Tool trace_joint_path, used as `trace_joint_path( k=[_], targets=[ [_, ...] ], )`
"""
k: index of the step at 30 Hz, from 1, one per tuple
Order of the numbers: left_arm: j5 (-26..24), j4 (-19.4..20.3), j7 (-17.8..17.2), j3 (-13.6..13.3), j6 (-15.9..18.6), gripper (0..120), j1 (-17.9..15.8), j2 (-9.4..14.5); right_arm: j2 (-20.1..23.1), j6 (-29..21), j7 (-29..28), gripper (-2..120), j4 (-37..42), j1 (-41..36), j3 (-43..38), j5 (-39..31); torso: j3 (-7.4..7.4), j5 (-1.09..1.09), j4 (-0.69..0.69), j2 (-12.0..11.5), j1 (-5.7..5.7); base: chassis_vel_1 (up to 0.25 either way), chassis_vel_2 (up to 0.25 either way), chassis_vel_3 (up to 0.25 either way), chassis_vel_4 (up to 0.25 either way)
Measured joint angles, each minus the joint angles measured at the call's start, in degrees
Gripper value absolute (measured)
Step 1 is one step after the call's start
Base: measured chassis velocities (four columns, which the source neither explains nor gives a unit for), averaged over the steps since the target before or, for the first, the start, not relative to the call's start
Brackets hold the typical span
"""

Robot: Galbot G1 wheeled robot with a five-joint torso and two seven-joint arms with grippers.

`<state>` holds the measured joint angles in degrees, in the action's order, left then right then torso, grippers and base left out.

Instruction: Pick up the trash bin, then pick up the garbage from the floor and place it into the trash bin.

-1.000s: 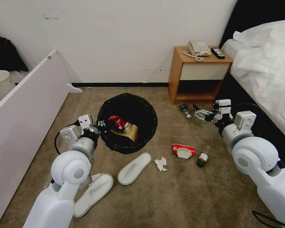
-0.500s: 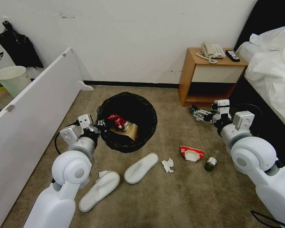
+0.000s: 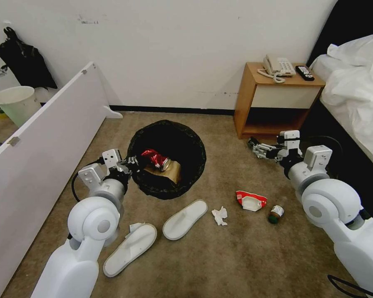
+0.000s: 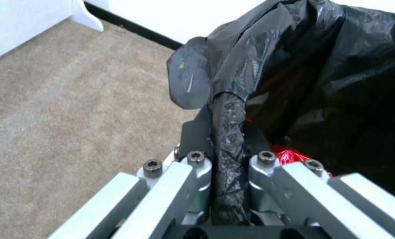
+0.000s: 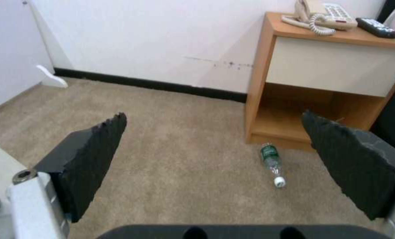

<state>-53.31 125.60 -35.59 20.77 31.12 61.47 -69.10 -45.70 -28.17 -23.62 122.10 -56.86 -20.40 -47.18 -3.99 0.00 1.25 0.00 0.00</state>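
The trash bin [image 3: 166, 159], lined with a black bag, hangs just above the carpet. My left gripper [image 3: 130, 162] is shut on its left rim; the left wrist view shows the fingers [image 4: 197, 166] pinching the bag-covered rim [image 4: 227, 132]. A crushed red can [image 3: 155, 160] and a brown paper bag [image 3: 172, 170] lie inside. On the floor lie two white slippers [image 3: 185, 213] [image 3: 130, 249], a tissue [image 3: 220, 216], a red-white wrapper [image 3: 251, 200] and a bottle [image 3: 275, 212]. My right gripper [image 3: 257, 149] is open above the carpet, with a green-labelled bottle [image 5: 272, 162] on the floor ahead of its fingers [image 5: 91, 156].
A wooden nightstand [image 3: 277, 99] with a telephone and a remote stands at the back right, beside the bed [image 3: 356, 82]. A white board [image 3: 41, 136] leans along the left. Behind it stands an unlined bucket [image 3: 12, 103].
The camera turned a second ago, shifting the whole picture to the right; it has since held still. Both grippers keep their pose, the left still holding the bin.
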Motion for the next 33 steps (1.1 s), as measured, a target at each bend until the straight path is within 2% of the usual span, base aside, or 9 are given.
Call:
trace_joint_path(
  k=[9, 29, 33],
  targets=[
    [-0.25, 0.24, -0.01, 0.17, 0.11, 4, 0.05, 0.23, -0.24, 0.01, -0.01, 100, -0.11, 0.57, 0.53, -0.07, 0.0, 0.0, 0.0, 0.0, 0.0, 0.0, 0.0, 0.0, 0.0],
    [0.14, 0.31, 0.03, 0.17, -0.71, 4, 0.17, 0.06, -0.14, 0.01, -0.05, 100, -0.14, 0.56, 0.57, -0.11, 0.0, 0.0, -0.05, 0.0, 0.0, 0.08, 0.076, 0.077, 0.075],
    [0.23, 0.31, 0.16, 0.15, -0.79, 4, 0.23, -0.04, -0.02, 0.01, -0.07, 100, -0.11, 0.5, 0.49, -0.09, 0.0, 0.0, 0.04, 0.0, 0.0, 0.0, 0.0, 0.0, 0.0]
  ],
)
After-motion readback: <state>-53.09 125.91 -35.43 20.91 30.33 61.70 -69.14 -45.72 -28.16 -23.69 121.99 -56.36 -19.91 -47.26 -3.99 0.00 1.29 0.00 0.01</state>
